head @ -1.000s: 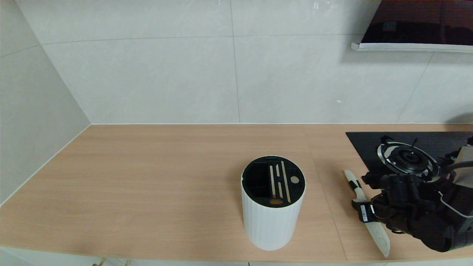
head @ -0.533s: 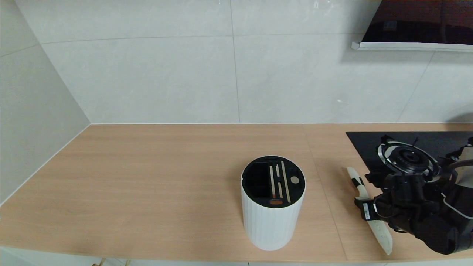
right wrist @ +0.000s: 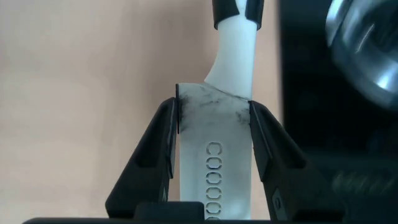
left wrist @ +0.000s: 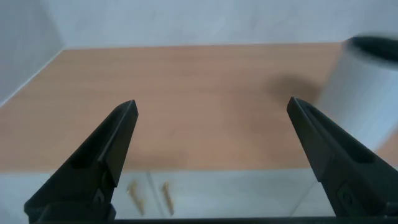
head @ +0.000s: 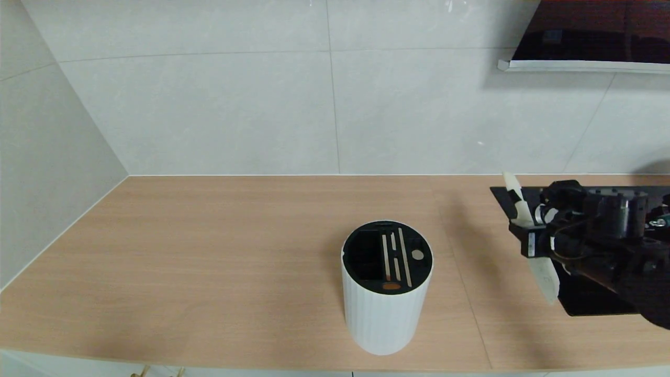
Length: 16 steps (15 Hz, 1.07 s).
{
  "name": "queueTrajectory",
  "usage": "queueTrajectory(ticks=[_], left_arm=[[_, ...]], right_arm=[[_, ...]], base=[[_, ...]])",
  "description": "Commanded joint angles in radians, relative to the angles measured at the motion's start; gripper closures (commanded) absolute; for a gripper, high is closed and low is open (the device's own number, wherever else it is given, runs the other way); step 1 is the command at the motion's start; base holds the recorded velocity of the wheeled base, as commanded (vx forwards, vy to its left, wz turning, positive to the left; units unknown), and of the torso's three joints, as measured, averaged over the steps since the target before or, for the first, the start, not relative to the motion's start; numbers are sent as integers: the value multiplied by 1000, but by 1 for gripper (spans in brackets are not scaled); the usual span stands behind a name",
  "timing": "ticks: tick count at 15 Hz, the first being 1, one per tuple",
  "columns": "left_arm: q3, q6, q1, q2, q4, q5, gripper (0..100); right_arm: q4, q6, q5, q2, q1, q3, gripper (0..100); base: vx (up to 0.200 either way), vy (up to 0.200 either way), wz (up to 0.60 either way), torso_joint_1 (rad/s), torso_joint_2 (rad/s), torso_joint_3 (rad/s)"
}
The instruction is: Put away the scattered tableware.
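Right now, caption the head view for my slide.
Right gripper holds a white knife aloft, right of the white slotted holder.

Above the counter (head: 235,262), the knife (head: 544,273) hangs right of the holder (head: 386,309).

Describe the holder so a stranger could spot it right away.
Start at the wooden counter and look left of the black stove. The holder stands near the front edge: a white ribbed cylinder, the only thing with a black slotted top.
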Motion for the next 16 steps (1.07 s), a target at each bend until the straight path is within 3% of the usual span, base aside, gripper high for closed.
queueTrajectory(ticks=[1, 2, 4, 7, 8, 10, 12, 14, 15, 16], left_arm=[[-311, -15, -13, 432, 51, -193, 0], [-374, -41, -21, 558, 45, -231, 0], [-462, -107, -110, 766, -21, -261, 0], [-477, -398, -294, 1038, -460, -248, 0], [-479, -484, -335, 1116, -598, -212, 0], [-479, -512, -398, 1222, -728, -162, 0], [-480, -522, -444, 1282, -783, -84, 0], [-480, -529, -542, 1334, -840, -29, 0], [-476, -549, -570, 1351, -863, -29, 0], [-456, -593, -602, 1363, -908, -35, 0]], right_arm=[[193, 0, 2, -151, 91, -215, 100], [271, 0, 2, -167, 137, -296, 100], [335, 3, -4, -176, 218, -393, 100], [337, 6, -107, -213, 381, -402, 100], [338, 7, -136, -234, 436, -395, 100], [337, 24, -153, -290, 505, -339, 100], [338, 52, -159, -322, 586, -301, 100], [340, 52, -183, -320, 651, -299, 100], [342, 53, -185, -314, 669, -295, 100], [342, 53, -185, -305, 680, -293, 100]], base=[[0, 0, 0, 0, 0, 0], [0, 0, 0, 0, 0, 0], [0, 0, 0, 0, 0, 0], [0, 0, 0, 0, 0, 0], [0, 0, 0, 0, 0, 0], [0, 0, 0, 0, 0, 0], [0, 0, 0, 0, 0, 0], [0, 0, 0, 0, 0, 0], [0, 0, 0, 0, 0, 0], [0, 0, 0, 0, 0, 0]])
